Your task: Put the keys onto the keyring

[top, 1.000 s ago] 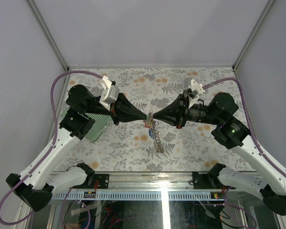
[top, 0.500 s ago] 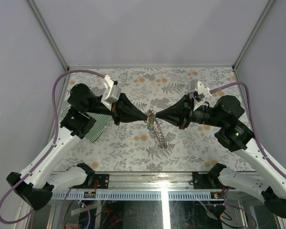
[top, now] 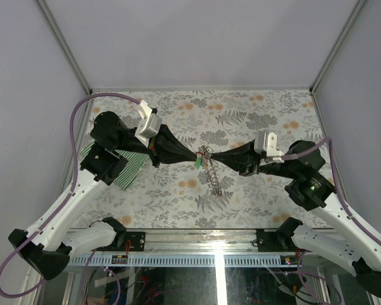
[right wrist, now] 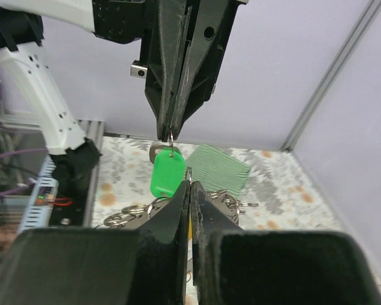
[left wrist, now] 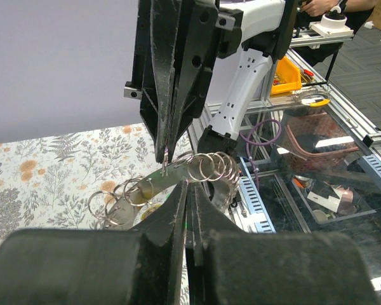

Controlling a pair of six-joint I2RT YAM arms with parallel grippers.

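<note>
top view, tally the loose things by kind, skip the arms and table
green key: 1
chain of rings: 1
striped cloth: 1
total: 3
Other keys show only in part and can't be counted in this view.

We reach our left arm [top: 63, 208] and right arm [top: 352, 219] inward from opposite sides, so the left gripper [top: 195, 156] and right gripper [top: 212, 157] meet tip to tip, nearly touching, each with its jaws pressed together.
</note>
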